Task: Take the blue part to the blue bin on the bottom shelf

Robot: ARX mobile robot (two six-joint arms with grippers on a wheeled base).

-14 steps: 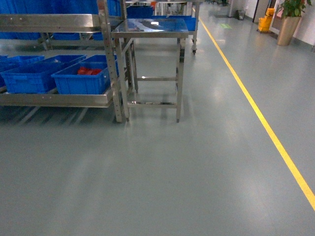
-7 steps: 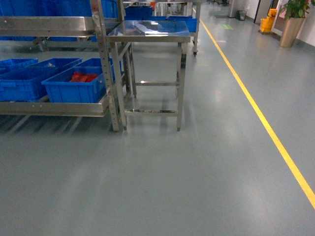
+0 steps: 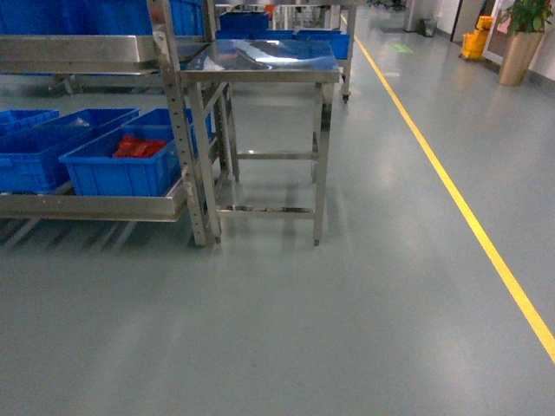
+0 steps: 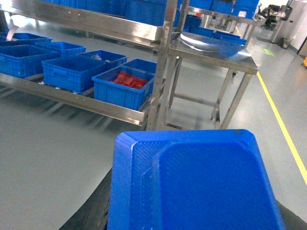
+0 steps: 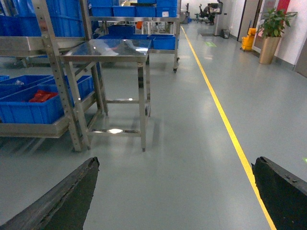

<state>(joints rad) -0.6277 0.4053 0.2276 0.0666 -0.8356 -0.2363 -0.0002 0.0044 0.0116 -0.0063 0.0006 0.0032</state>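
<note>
The blue part [image 4: 192,182] fills the bottom of the left wrist view, its recessed face toward the camera. My left gripper [image 4: 192,218] is shut on it, with dark fingers [image 4: 96,211] showing at its sides. The bottom shelf [image 3: 87,206] holds several blue totes. One with a small clear packet inside, the blue bin [image 4: 72,72], stands left of the tote with red packets [image 4: 123,86]; both also show in the head view, blue bin [image 3: 35,156]. My right gripper [image 5: 175,191] is open over bare floor, fingers [image 5: 67,196] wide apart. Neither gripper shows in the head view.
A steel table [image 3: 260,65] stands right of the rack post [image 3: 186,147]. A shiny upper shelf [image 3: 78,52] carries more blue totes. A yellow floor line [image 3: 468,217] runs along the right. A potted plant [image 3: 525,35] stands far back right.
In the head view the rack and the steel table have slid lower and look larger, so I have come closer to them. The red-packet tote has shifted left.
</note>
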